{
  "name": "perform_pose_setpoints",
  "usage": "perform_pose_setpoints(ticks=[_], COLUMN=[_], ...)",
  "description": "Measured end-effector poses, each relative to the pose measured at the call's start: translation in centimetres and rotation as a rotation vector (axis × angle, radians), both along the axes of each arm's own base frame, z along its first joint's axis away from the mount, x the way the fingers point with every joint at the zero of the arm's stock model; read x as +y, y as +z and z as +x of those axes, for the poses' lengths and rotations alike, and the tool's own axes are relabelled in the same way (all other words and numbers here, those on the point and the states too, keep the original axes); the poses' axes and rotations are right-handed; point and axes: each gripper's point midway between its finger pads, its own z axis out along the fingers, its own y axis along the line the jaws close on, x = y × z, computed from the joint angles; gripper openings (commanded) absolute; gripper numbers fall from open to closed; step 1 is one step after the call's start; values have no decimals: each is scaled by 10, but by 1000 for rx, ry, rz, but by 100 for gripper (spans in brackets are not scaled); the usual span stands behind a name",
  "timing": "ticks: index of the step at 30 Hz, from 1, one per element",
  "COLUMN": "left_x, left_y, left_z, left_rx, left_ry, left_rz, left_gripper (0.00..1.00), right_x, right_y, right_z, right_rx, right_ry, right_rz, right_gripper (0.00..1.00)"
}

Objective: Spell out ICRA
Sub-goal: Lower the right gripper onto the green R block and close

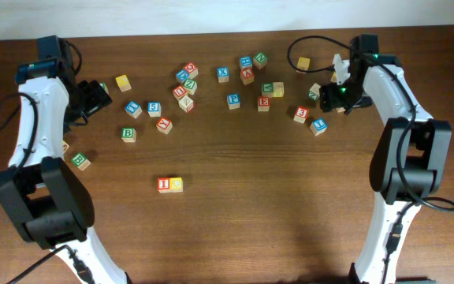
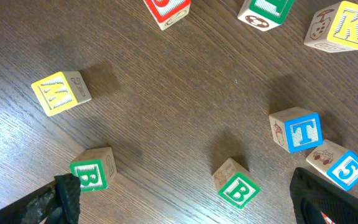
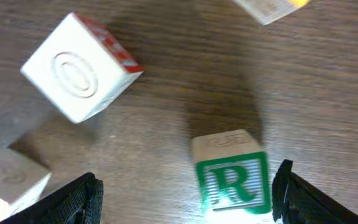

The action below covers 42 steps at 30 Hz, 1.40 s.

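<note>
Two blocks, one red (image 1: 164,185) and one yellow (image 1: 176,184), stand side by side at the front middle of the table. A green R block (image 3: 232,180) lies on the table between my right gripper's (image 3: 185,193) open fingers, close to the right finger and not gripped. In the overhead view my right gripper (image 1: 333,95) hangs over the block cluster at the back right. My left gripper (image 2: 188,199) is open and empty above the table. Two green B blocks (image 2: 92,173) (image 2: 237,188) lie on the table well below its fingers. In the overhead view it is at the back left (image 1: 93,97).
Many letter blocks lie scattered across the back (image 1: 235,79). Near my left gripper are a yellow W (image 2: 58,92), a blue T (image 2: 297,130), a blue 5 (image 2: 347,169) and a yellow K (image 2: 347,25). A white-and-red block (image 3: 79,65) lies left of the R.
</note>
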Motion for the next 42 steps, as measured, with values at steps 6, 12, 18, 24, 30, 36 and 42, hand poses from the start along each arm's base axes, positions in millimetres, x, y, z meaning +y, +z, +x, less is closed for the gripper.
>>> perform_pose_setpoints(ticks=[6,12,18,24,30,36,42], left_x=[0,0,0,0,0,0,0], left_y=[0,0,0,0,0,0,0], left_z=[0,0,0,0,0,0,0], left_rx=[0,0,0,0,0,0,0], left_ry=[0,0,0,0,0,0,0], left_rz=[0,0,0,0,0,0,0], left_gripper=[99,99,99,99,99,99,99], right_x=[5,4,-2,-4,-16,-20,-17], right_y=[-1,0,1,2,2,2,2], right_z=[-6,-3,4,10,10,9,8], right_rx=[22,11,-18,-41,-38,-36,-32], right_ry=[13,17,10,6,-75,-112,-114], right_rz=[27,21,-14,-23,-73,-90,-70], right_gripper=[67,73,99,68,59,39,22])
